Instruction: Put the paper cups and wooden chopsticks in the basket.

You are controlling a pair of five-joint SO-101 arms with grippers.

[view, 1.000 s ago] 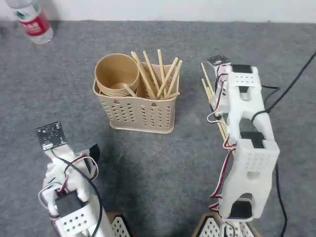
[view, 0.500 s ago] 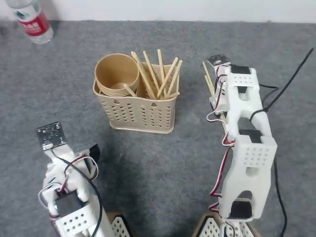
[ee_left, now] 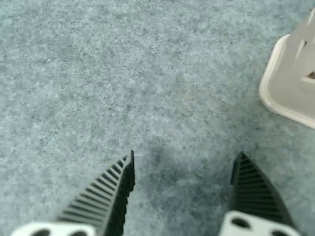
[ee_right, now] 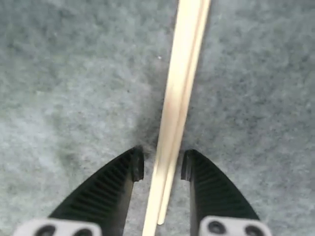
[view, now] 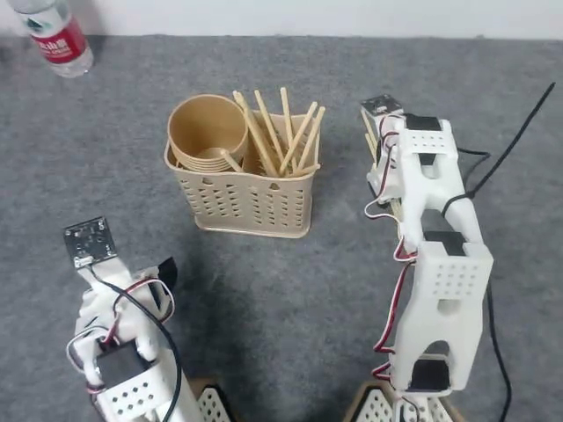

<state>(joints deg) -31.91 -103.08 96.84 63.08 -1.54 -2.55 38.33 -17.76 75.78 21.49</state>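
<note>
Both arms [view: 449, 281] are white perforated plastic with black servos [view: 449, 242] and looped red-and-black wires [view: 405, 253] (fingers [ee_right: 103, 191] black, ridged).

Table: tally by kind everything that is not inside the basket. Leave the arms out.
Basket: 1
Bottle: 1
Chopsticks: 2
Total: 4
</note>
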